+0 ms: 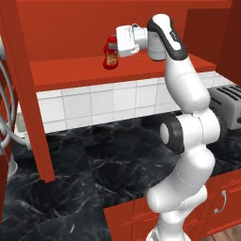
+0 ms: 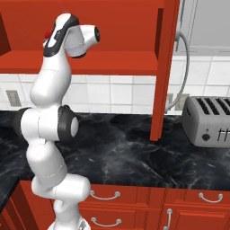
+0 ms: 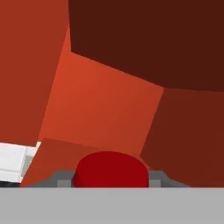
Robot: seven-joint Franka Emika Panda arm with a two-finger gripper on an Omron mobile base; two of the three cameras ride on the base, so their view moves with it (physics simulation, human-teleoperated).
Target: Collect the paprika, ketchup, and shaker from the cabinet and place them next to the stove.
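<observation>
Right, biggest piece first: the cabinet (image 1: 117, 70), a big red wall unit with its plain red shelf running above the white tiles, doors swung wide so the arm can reach straight in. Below it stretches the black marbled worktop (image 1: 70, 164), where I'd judge things are bound once they leave the shelf, over by a stove that isn't in frame just now. A silver toaster (image 2: 209, 121) sits at the right end of the worktop, well apart from the action.

Now the arm: it's stretched up and forward, wrist turned level so the hand goes in sideways at shelf height, which makes sense for taking a tall bottle round its body rather than from above.

And there's the ketchup (image 1: 111, 54), bright red with its yellow-red label, standing upright on the cabinet shelf, right at the end effector (image 1: 115, 47). From the hand camera the red cap (image 3: 111, 168) sits squarely between the two finger tips (image 3: 59, 179), which press in on either side. So the end effector has drawn in close round the ketchup, its fingers held well apart by the bottle's width, and I read that as a grip on the bottle. The bottle's base appears to rest on the shelf, so by my reckoning the lift-out hasn't begun.

No paprika or shaker to call from these angles.
</observation>
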